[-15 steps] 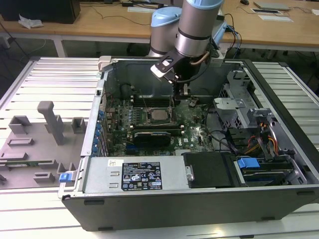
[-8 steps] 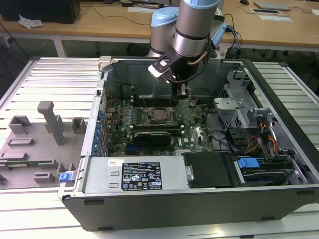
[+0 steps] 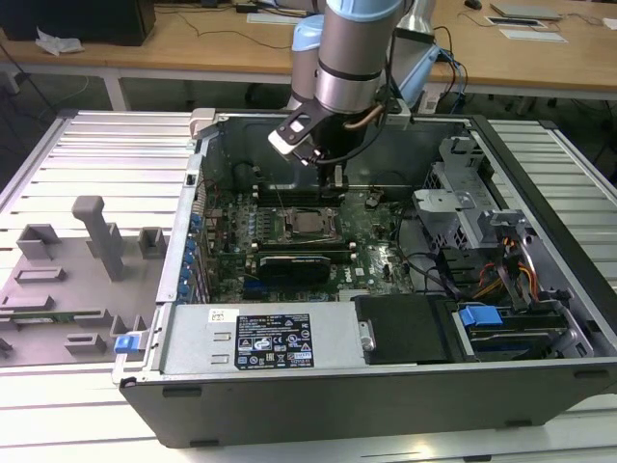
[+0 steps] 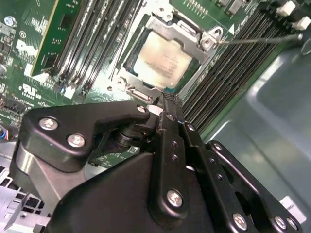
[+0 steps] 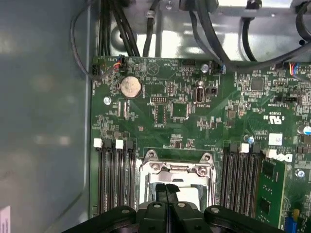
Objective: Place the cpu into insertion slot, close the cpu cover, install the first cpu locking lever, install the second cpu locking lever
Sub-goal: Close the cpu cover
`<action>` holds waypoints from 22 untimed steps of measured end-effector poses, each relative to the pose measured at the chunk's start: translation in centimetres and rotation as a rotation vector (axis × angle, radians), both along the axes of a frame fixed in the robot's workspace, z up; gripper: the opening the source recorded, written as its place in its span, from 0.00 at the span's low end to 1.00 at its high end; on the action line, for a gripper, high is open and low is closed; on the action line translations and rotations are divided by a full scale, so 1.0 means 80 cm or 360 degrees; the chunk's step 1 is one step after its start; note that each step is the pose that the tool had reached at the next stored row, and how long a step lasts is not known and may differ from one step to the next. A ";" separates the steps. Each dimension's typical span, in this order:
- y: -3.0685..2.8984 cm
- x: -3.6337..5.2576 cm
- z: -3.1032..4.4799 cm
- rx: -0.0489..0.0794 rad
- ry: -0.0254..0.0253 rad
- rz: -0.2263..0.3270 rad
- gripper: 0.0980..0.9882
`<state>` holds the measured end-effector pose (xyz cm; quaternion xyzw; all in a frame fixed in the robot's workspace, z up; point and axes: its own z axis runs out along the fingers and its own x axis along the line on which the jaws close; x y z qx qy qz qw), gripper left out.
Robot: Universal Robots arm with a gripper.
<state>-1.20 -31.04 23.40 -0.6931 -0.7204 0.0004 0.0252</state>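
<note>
My gripper hangs just above 1 edge of the slot, its 2 fingers pressed together with nothing between them. In the exterior view it stands over the slot's side that faces the far wall of the case.

The cpu lies flat in the slot, near the middle of the board. Its silver top shows through the square opening of the cover, which lies down over it.

1 lever, a thin rod, juts from a corner of the slot. It crosses the memory slots toward the case wall rather than lying along the cover's edge.

Room is tight on 2 sides, where banks of memory slots run just beside the slot. Past 1 bank the case wall rises near. In the first wrist view the board between the cover and its cable-side edge carries low parts. Black cables bunch just past that edge.
</note>
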 end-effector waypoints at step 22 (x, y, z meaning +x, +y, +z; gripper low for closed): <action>-0.0007 -0.029 -0.0101 -0.0096 -0.01172 -0.0010 0.01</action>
